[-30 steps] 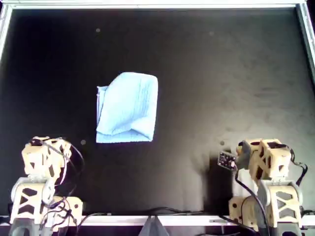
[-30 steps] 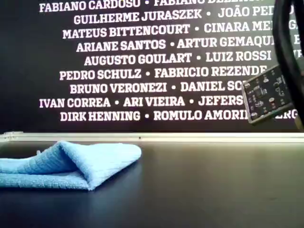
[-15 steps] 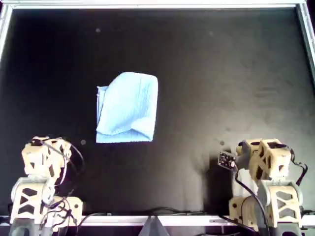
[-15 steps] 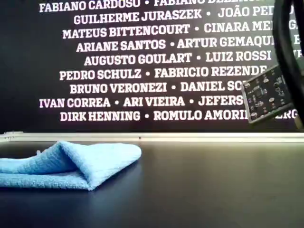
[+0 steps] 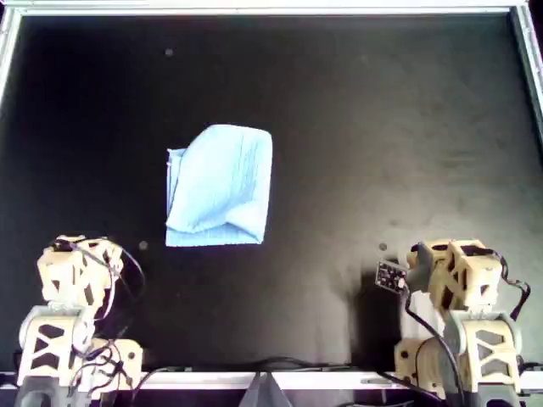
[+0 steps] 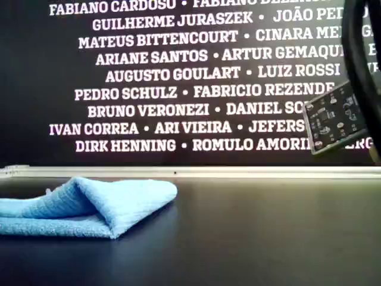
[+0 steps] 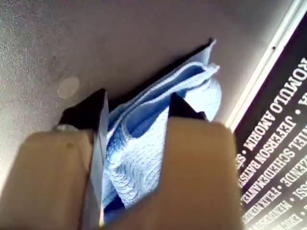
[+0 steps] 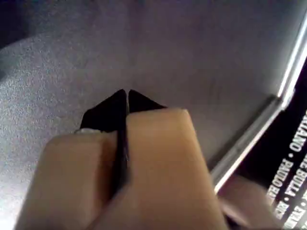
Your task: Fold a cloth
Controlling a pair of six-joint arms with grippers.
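The light-blue cloth [image 5: 219,186] lies folded over on the black table, left of the middle in the overhead view. It also shows at the exterior view's left [image 6: 89,205] with a raised, rounded fold. My first gripper [image 7: 138,98] is open, and the cloth [image 7: 144,148] shows through the gap, some way ahead of the jaws. Its arm [image 5: 76,271] rests at the near left of the overhead view, apart from the cloth. My second gripper [image 8: 127,93] is shut and empty, over bare table. Its arm [image 5: 454,275] rests at the near right.
A metal rim [image 5: 271,8] frames the black table [image 5: 399,127]. A dark wall with white names [image 6: 178,77] stands behind it. A small circuit board [image 6: 333,119] and a black cable hang at the exterior view's right. Cables lie along the near edge [image 5: 271,369].
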